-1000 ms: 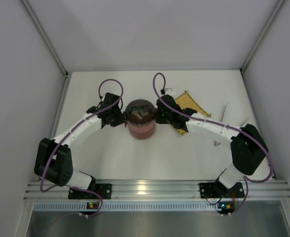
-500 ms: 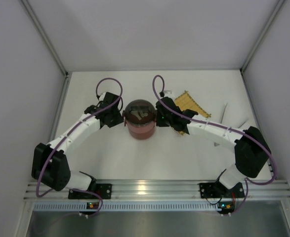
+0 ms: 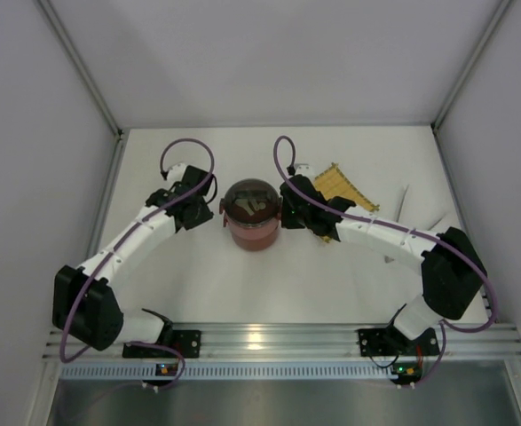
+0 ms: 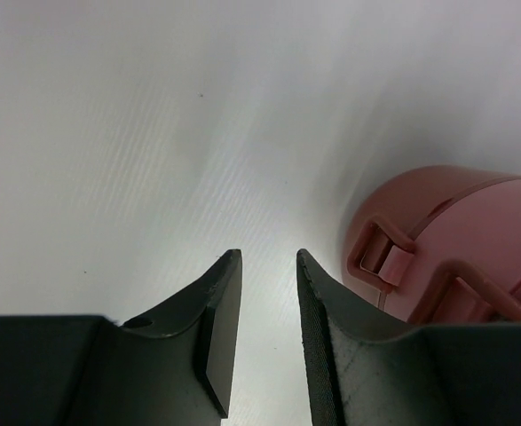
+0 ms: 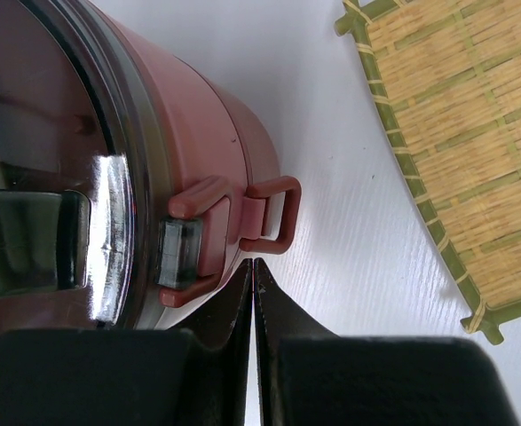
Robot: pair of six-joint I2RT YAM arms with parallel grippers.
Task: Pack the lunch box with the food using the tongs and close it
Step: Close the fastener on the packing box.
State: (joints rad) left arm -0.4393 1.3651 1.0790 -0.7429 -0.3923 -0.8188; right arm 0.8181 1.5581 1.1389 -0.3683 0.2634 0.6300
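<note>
While the round maroon tiered lunch box (image 3: 254, 235) stands on the white table (image 3: 349, 284) under a dark glossy domed lid (image 3: 253, 200), two white-and-black robot arms flank it. Left of the lunch box, the left gripper (image 3: 209, 213) holds its black fingers (image 4: 216, 328) slightly apart with nothing between them, clear of the box's maroon side clasp (image 4: 384, 262). On the lunch box's right side, the right gripper (image 5: 253, 266) has its fingers pressed together, tips just beside the looped maroon handle (image 5: 273, 213); whether they touch the wall cannot be told. A yellow woven square mat (image 3: 344, 188) lies right of the lunch box, partly under the right arm
</note>
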